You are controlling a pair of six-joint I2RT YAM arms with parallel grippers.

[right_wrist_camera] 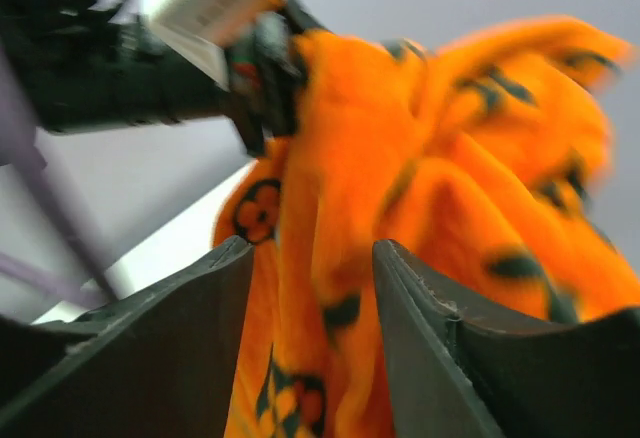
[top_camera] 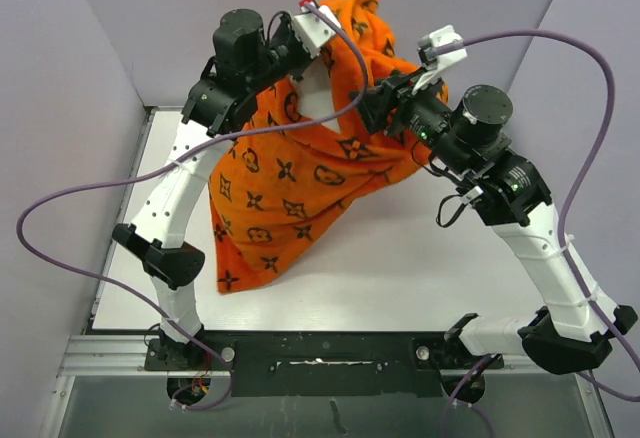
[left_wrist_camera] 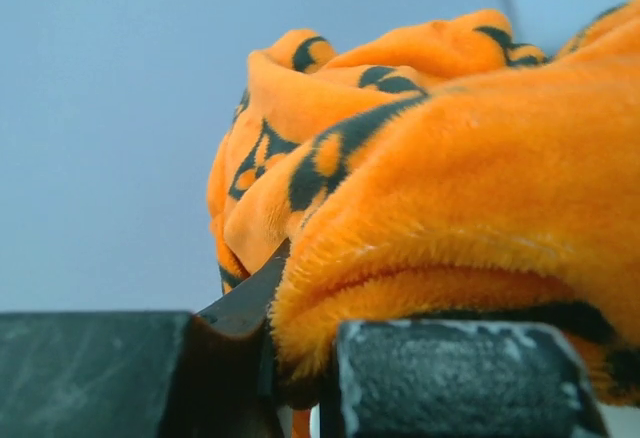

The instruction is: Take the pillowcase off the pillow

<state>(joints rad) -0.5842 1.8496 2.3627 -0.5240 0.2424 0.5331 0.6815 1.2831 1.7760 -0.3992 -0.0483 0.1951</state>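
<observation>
The orange pillowcase with black motifs hangs lifted above the table, its lower end trailing on the surface at the left. A patch of the white pillow shows in its upper opening; the rest is hidden inside. My left gripper is up high and shut on a plush fold of the pillowcase, pinched between its fingers. My right gripper is at the pillowcase's right side. In the right wrist view it is open, with blurred orange fabric hanging between and beyond its fingers.
The white table is enclosed by grey walls at the back and sides. A black rail runs along the near edge. Purple cables loop over both arms. The left arm's wrist shows in the right wrist view.
</observation>
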